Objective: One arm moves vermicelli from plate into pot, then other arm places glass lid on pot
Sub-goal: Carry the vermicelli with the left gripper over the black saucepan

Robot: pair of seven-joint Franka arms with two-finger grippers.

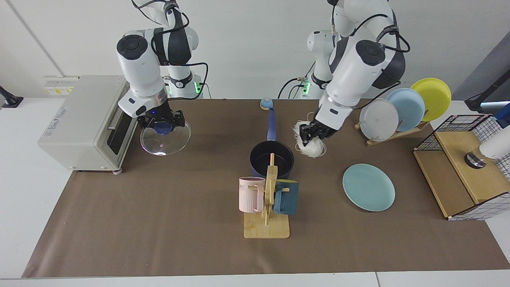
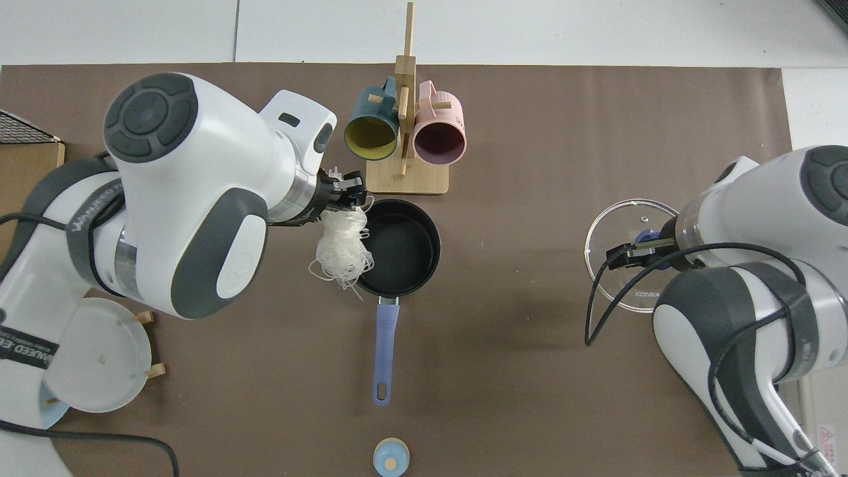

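At centre frame in the facing view, the left gripper [image 1: 312, 133] is clamped on the vermicelli [image 1: 308, 145], which hangs in the air just beside the pot [image 1: 272, 159]. The top view alone shows the vermicelli [image 2: 341, 252] overlapping the pot's [image 2: 404, 248] rim. The teal plate [image 1: 368, 187] lies bare at lower right, hidden in the top view. At upper left, the right gripper [image 1: 161, 123] grips the glass lid [image 1: 165, 137] by its knob, raised off the table.

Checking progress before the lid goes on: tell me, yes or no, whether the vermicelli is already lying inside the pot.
No: the vermicelli hangs from the left gripper over the rim of the pot, whose inside is bare.
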